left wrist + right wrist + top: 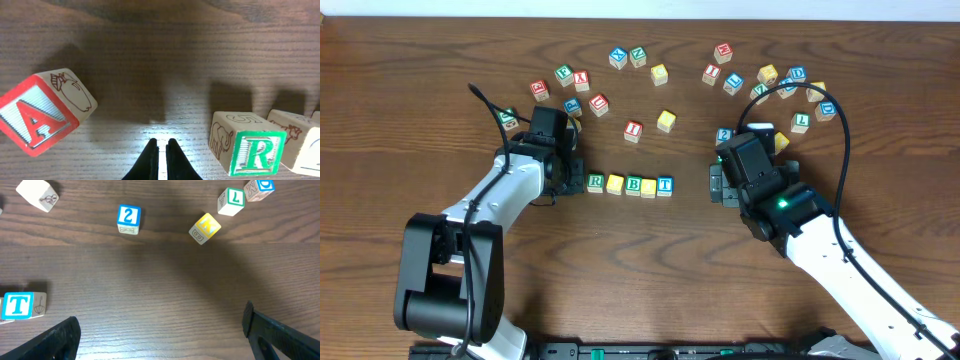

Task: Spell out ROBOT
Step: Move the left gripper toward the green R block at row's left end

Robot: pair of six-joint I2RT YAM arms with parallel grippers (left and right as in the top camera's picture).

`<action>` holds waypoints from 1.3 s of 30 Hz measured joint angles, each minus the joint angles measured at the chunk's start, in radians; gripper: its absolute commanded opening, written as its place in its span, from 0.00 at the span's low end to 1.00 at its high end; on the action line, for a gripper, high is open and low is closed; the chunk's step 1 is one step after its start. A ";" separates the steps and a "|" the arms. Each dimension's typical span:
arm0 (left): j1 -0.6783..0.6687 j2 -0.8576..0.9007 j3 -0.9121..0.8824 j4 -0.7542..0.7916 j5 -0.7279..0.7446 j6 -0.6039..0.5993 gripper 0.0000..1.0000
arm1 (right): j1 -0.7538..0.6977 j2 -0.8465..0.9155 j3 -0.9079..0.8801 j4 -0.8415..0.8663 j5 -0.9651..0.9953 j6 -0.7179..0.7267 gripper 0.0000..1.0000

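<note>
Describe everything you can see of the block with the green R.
The R block is a pale wooden cube, its green R framed in green, an elephant drawn on one side. It sits flat on the table, at the left end of the row, close beside the next block. Nothing grips it.

Overhead, the light is even and fairly bright. The table (pixel 650 270) shows clear grain, shadows are short and soft, and the picture is sharp to its edges.

The left wrist view is dimmer and dark along the top, with a pale glare patch on the wood just ahead of the left fingers (pixel 150 160). The A block (pixel 35 117) and R block (pixel 255 152) cast broad dark shadows toward the top of the view, so the light probably comes from beyond the fingers.

In the right wrist view a wide soft shadow crosses the middle. The right fingers (pixel 280 335) are black, featureless and somewhat blurred.
</note>
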 measured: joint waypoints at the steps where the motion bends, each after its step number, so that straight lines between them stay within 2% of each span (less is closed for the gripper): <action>1: 0.000 0.000 0.000 0.000 0.002 0.000 0.08 | 0.000 0.000 0.000 -0.002 -0.001 0.000 0.99; 18: -0.109 0.000 0.000 0.044 0.056 0.003 0.08 | 0.000 0.000 0.000 -0.014 -0.006 0.000 0.99; 29: -0.114 0.000 0.000 0.043 0.055 0.003 0.08 | 0.000 0.000 0.000 -0.017 -0.006 0.000 0.99; 39: -0.114 0.000 0.000 0.042 -0.057 -0.002 0.08 | 0.000 0.000 0.000 -0.017 -0.006 0.000 0.99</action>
